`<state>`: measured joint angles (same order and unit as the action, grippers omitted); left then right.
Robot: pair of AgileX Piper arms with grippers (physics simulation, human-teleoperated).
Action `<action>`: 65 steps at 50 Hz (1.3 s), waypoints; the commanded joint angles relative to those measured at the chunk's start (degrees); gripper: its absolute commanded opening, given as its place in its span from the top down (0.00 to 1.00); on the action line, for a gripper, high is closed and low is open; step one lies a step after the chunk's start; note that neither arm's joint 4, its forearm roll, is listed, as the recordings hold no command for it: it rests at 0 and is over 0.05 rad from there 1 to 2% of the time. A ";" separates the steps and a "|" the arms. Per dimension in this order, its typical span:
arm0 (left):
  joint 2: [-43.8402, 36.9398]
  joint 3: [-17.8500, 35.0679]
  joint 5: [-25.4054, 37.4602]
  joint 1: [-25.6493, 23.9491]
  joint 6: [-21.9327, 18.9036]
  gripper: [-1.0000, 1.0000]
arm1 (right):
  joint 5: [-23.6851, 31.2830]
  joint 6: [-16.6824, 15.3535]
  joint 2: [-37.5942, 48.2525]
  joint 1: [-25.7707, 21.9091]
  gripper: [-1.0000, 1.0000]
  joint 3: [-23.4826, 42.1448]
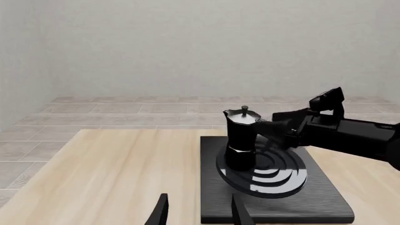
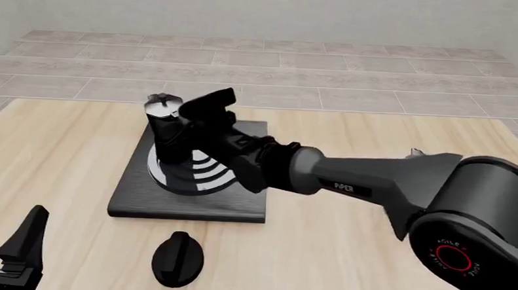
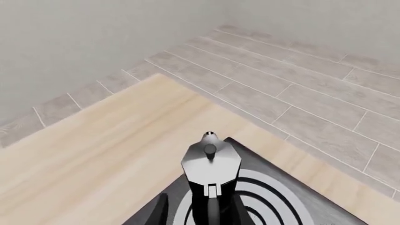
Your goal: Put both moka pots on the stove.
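Moka pot (image 2: 165, 129) number one stood on the stove (image 2: 191, 193) rings, right fingers (image 3: 164, 212) astride its handle, grip uncertain. Left fingers (image 1: 161, 211) hung apart, empty, over the worktop (image 2: 342, 253). The second pot's top showed behind the right arm, off the stove, so half remained.

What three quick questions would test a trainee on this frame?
1. True or false: the pot stands on the stove.
2. The right tool is open, with one finger on either side of the pot's: A spout, B handle, C base?
3. Fill in: the oval knob lies on the ___, not on the stove.

Key: 1 true; 2 B; 3 table.
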<state>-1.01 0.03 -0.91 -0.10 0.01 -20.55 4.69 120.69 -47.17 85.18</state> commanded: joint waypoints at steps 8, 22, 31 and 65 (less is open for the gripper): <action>-0.01 0.00 0.00 0.00 0.01 0.00 | 1.78 -0.10 -9.49 -2.50 0.00 -7.98; 0.00 0.00 0.00 0.01 0.00 0.00 | 5.63 0.92 -23.60 -1.31 0.00 -17.36; -0.01 0.00 -0.01 -0.01 0.01 0.00 | 8.20 3.04 -32.96 1.37 0.00 -23.87; -0.02 0.00 -0.01 -0.01 0.00 0.00 | 22.64 2.35 -60.43 20.88 0.00 -37.57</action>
<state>-1.02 0.03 -0.91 -0.10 0.01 -2.15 6.54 67.22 -31.33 50.67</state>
